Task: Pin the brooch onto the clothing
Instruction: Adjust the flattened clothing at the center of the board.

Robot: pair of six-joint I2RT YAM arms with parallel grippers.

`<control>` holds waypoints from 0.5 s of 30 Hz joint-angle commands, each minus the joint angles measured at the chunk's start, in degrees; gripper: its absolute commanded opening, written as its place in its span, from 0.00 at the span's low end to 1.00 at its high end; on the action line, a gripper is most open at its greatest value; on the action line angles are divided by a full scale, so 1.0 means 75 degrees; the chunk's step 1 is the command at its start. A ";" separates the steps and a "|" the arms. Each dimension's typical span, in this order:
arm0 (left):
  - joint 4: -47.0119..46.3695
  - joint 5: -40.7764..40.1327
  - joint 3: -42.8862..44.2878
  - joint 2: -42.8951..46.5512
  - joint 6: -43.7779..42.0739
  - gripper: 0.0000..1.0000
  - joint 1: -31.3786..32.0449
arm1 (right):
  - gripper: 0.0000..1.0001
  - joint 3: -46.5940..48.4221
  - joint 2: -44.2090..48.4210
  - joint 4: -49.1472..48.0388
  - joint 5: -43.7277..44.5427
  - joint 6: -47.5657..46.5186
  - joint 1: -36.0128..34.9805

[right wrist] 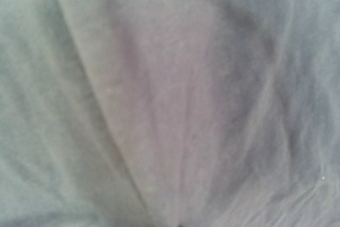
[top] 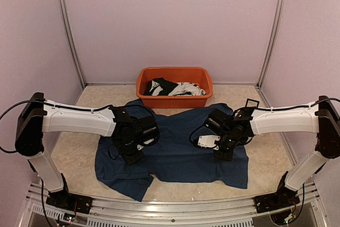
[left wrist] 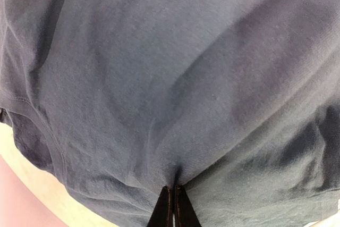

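T-shirt [top: 175, 152]: navy, spread rumpled on table [top: 74, 152], just in front of orange tub [top: 175, 69]. Judged soft, light, limp; bunches readily, best taken by pinched fold. Left claw [left wrist: 173, 192] closed on puckered fold. Right claw [top: 223, 156] closed, down on cloth; pinch unconfirmed. Brooch not seen.

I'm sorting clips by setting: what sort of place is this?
Probably a robot test booth in a lab: plain pale walls on metal rails enclose the table, and a left arm and right arm are mounted at its near edge, over a navy T-shirt.
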State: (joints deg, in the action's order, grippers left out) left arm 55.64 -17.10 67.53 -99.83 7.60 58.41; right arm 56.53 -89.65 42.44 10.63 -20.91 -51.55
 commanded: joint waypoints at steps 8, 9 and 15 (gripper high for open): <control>0.0375 -0.0029 -0.0373 0.0200 0.0287 0.23 0.0069 | 0.00 -0.0148 -0.0073 0.0022 0.0367 0.0011 0.0041; 0.0375 -0.0024 -0.0394 0.0219 0.0320 0.25 0.0073 | 0.00 -0.0154 -0.0062 0.0034 0.0324 0.0010 0.0041; 0.0353 -0.0376 -0.0307 0.0528 0.0510 0.58 0.0069 | 0.48 -0.0212 0.0239 0.0039 0.0091 -0.0005 0.0041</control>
State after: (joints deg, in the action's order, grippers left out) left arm 58.00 -17.52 64.90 -99.04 9.96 58.85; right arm 55.94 -89.67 42.06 11.86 -20.97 -51.55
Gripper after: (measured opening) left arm 0.477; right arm 0.375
